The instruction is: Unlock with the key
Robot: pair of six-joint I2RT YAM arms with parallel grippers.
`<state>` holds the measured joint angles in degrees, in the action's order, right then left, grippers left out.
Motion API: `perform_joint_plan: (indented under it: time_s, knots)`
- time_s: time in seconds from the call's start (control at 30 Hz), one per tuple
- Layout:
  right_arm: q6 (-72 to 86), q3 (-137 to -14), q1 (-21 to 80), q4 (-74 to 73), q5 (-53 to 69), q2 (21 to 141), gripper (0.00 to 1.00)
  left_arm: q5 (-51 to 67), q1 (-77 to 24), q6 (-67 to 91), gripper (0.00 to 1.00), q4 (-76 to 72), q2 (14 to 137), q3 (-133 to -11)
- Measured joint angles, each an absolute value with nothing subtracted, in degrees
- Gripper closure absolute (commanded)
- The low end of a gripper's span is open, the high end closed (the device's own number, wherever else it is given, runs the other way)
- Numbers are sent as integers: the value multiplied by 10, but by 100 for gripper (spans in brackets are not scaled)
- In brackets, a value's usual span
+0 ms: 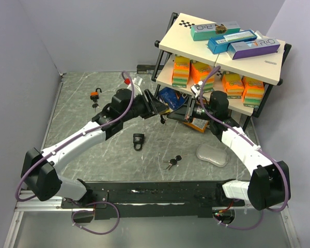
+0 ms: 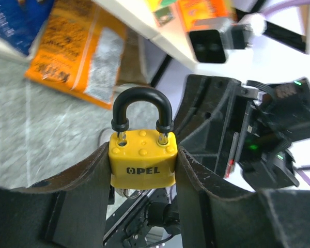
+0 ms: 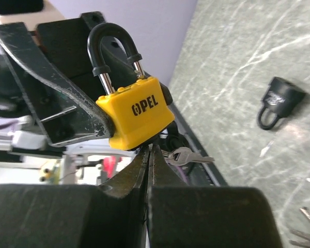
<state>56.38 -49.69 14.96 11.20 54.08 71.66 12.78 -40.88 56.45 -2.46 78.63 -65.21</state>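
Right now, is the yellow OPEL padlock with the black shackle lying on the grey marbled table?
No, the left wrist view shows the yellow padlock clamped in mid-air between the left gripper's dark fingers.

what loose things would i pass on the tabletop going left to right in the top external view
orange padlock → black padlock → bunch of keys → grey pad
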Motion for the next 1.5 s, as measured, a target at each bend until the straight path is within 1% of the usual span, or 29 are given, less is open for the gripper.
perform_joint_plan:
  time_s: [0.07, 0.1, 0.17, 0.2, 0.3, 0.37, 0.4, 0.63, 0.8, 0.97, 1.2, 1.4, 1.5]
  knots:
    - [537, -502, 150, 89, 532, 712, 85, 102, -417, 565, 99, 22, 794, -677]
    - [524, -506, 150, 74, 525, 709, 74, 96, -418, 567, 99, 41, 801, -690]
    - [490, -515, 150, 39, 499, 698, 63, 92, -419, 573, 99, 70, 815, -716]
    - [476, -516, 150, 25, 486, 692, 50, 93, -418, 578, 99, 76, 819, -722]
    - [424, -518, 148, -33, 439, 661, 36, 118, -410, 591, 99, 86, 824, -725]
    - [399, -519, 144, -58, 410, 641, 32, 143, -401, 593, 99, 93, 824, -725]
    - [387, -522, 142, -71, 399, 630, 28, 154, -398, 592, 99, 95, 824, -725]
    - [319, -596, 140, -122, 378, 616, 25, 223, -392, 516, 99, 112, 822, -724]
    - [305, -653, 141, -115, 413, 641, 24, 298, -392, 467, 99, 93, 783, -678]
    - [319, -659, 149, -62, 493, 676, 23, 389, -392, 467, 99, 39, 743, -645]
    - [355, -658, 176, 3, 580, 703, 23, 477, -392, 499, 99, -25, 735, -629]
    - [474, -627, 187, 187, 651, 705, 25, 517, -392, 520, 99, -41, 735, -621]
    - [501, -626, 199, 225, 674, 711, 26, 529, -392, 532, 99, -53, 735, -620]
